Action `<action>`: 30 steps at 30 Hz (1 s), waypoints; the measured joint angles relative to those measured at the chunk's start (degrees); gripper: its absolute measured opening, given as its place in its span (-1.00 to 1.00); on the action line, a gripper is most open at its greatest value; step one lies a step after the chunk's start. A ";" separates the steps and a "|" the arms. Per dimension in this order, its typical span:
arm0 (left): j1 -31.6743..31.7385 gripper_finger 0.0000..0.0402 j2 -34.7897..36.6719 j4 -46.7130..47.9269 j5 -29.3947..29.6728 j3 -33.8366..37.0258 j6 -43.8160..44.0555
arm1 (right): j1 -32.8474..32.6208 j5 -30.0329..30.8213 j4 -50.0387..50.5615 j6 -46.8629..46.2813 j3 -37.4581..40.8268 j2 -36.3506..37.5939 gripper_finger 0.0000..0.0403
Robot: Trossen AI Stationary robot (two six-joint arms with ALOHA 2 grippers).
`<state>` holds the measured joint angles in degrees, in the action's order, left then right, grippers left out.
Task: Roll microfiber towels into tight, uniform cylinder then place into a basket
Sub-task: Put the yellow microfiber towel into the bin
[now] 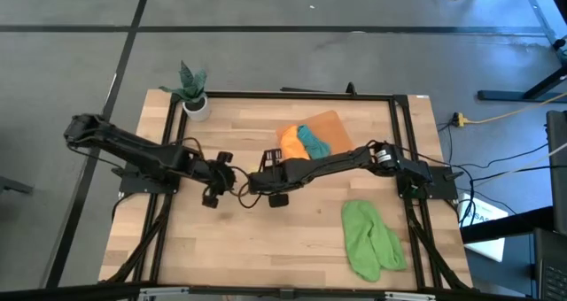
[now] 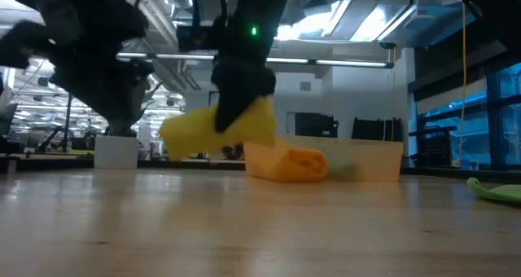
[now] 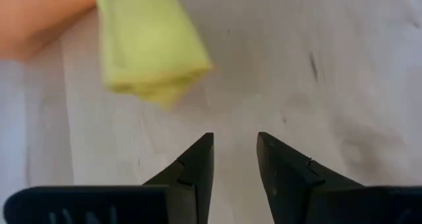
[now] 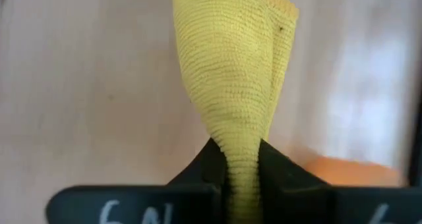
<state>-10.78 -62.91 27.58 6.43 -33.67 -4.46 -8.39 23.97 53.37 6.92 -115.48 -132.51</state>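
The yellow microfiber towel [image 2: 195, 132], rolled up, hangs above the table with my right gripper [image 4: 241, 178] shut on it near the table's middle [image 1: 255, 182]. My left gripper [image 3: 234, 151] stands open just left of it [image 1: 229, 174], with nothing between its fingers and the roll's end [image 3: 148, 46] a little beyond them. The orange basket [image 1: 335, 122] stands at the far middle and holds an orange towel [image 1: 289, 142] and a teal towel [image 1: 314, 142]. A light green towel [image 1: 370, 239] lies crumpled on the table at the near right. My right gripper pinches the yellow roll near one end [image 4: 241, 159] between its two fingers, and the cloth is squeezed narrow there. The fingers slant down from the table's right side. The rest of the roll [image 4: 231, 66] reaches past the fingertips, lifted clear of the table and about level.
A white pot with a green plant [image 1: 193, 96] stands at the far left corner. A black frame [image 1: 283, 95] runs round the table's edges. Bare wood lies at the near left and near middle.
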 joint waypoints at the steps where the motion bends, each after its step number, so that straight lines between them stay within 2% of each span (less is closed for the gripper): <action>1: -0.60 -0.46 1.03 0.60 0.47 0.00 0.51 | -0.05 1.12 2.15 -0.85 -1.55 0.00 -0.84; 7: -3.85 -0.46 4.04 1.36 2.07 -0.04 1.50 | -0.04 9.09 14.82 -8.33 -11.44 0.15 -0.84; 11: -5.44 -0.46 4.07 1.31 2.21 -0.04 1.51 | 0.38 15.35 25.81 -18.35 -16.62 0.24 -0.84; 14: -6.40 -0.46 4.04 1.31 4.50 -0.04 1.00 | 1.19 19.36 34.58 -27.46 -18.84 0.32 -0.84; 16: -6.95 -0.46 4.04 1.31 6.72 -0.04 -0.21 | 1.97 20.56 36.64 -32.44 -18.93 0.39 -0.84; 20: -7.07 -0.46 4.04 1.05 9.17 -0.08 -0.41 | 4.43 16.86 36.43 -36.72 -18.13 1.14 -0.84; 25: -7.07 -0.46 4.04 0.91 9.50 -0.14 -0.40 | 8.45 20.21 36.58 -41.42 -14.73 2.02 -0.84; 30: -7.03 -0.46 4.04 1.02 9.50 -0.15 -0.32 | 12.48 19.70 36.59 -43.03 -8.73 2.32 -0.84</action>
<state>-17.81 -58.87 28.60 15.92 -33.82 -4.78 4.09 43.67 89.96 -36.10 -124.20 -130.19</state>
